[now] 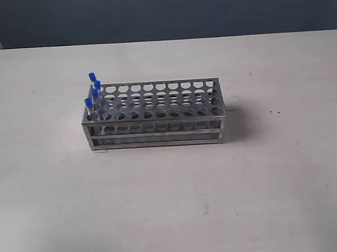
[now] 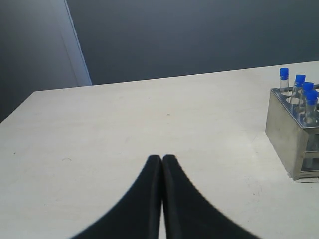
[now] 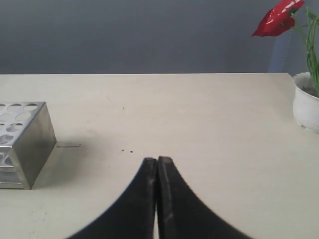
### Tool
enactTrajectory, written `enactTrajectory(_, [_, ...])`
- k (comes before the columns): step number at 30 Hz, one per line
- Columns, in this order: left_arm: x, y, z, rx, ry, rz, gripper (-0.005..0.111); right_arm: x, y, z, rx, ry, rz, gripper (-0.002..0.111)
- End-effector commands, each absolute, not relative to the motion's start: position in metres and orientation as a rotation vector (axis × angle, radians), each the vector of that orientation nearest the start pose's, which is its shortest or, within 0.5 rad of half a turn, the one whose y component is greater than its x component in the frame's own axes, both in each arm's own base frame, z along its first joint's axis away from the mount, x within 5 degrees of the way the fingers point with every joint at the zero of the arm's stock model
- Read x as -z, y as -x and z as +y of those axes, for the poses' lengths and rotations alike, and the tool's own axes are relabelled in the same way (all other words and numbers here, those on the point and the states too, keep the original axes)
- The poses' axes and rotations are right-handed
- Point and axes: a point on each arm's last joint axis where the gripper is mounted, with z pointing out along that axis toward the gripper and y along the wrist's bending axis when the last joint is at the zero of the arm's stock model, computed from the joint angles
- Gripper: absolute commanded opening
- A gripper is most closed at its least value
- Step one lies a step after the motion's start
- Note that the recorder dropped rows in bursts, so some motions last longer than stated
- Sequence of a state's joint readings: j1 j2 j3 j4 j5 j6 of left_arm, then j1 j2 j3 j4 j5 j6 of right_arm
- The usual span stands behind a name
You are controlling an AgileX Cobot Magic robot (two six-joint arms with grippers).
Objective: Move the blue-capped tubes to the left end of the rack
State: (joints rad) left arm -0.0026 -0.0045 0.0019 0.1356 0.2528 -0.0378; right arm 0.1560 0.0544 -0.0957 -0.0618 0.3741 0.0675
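The shiny steel rack stands mid-table in the exterior view. Several blue-capped tubes stand upright in the holes at its left end, one behind another. The left wrist view shows the same tubes at the rack's near end. My left gripper is shut and empty above bare table, well apart from the rack. My right gripper is shut and empty too, off the rack's other end. Neither gripper appears in the exterior view.
A white pot with a red flower stands at the table's far corner in the right wrist view. The beige table runs wide around the rack. A dark wall rises behind.
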Motion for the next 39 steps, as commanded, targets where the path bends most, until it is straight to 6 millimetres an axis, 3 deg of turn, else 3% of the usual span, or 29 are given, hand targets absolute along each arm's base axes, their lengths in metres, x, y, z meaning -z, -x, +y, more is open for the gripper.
enactTrajectory(1, [-0.192,-0.055,0.002,-0.087,-0.062,1.720,0.000,-0.203,-0.053,0.006,-0.068,0.149,1.804,0.000])
enactTrajectory(14, [-0.192,-0.055,0.002,-0.087,-0.062,1.720,0.000,-0.180,-0.053,0.005,-0.069,0.092,1.851,0.000])
enactTrajectory(39, [-0.192,-0.055,0.002,-0.087,-0.062,1.720,0.000,-0.181,-0.053,0.006,-0.078,0.086,1.839,0.000])
